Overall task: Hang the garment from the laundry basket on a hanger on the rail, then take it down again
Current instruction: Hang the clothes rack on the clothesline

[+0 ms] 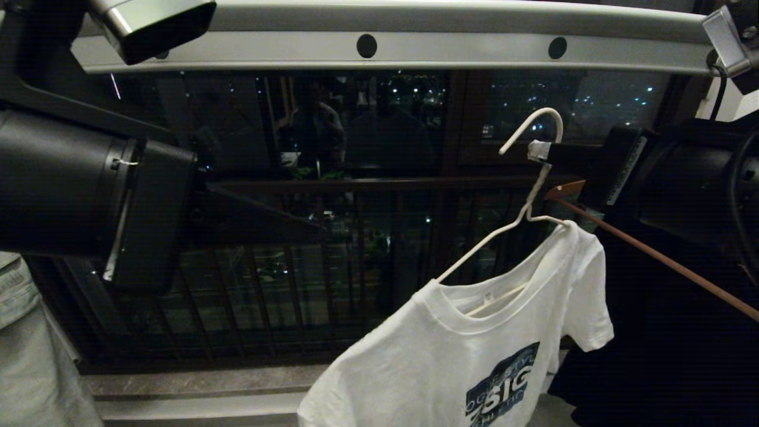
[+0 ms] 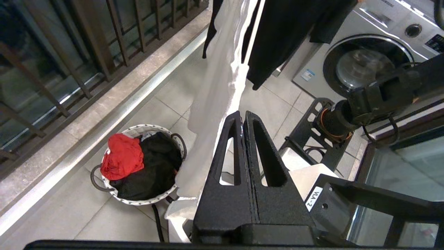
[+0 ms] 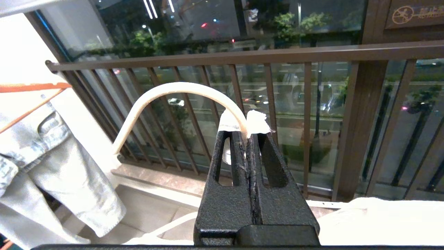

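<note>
Your right gripper (image 3: 247, 133) is clamped on the hanger (image 1: 529, 178) neck, the garment (image 1: 474, 350) draped below it, the rail (image 1: 415, 50) above. Left gripper (image 2: 242, 119) is closed, empty. Next, probably open the left gripper and reach for the shirt's shoulder.

- The garment (image 1: 474, 350) is white, with a blue-and-dark chest graphic in white letters.
- The hanger (image 1: 522, 213) is white wire.
- The rail (image 1: 450, 50), upper frame, is pale grey with round dark holes.
- The laundry basket (image 2: 114, 192), lower left, is white with dark trim.
- A red cloth (image 2: 122, 160) and a black garment (image 2: 156, 170) lie inside it.
- Both grippers are black.
</note>
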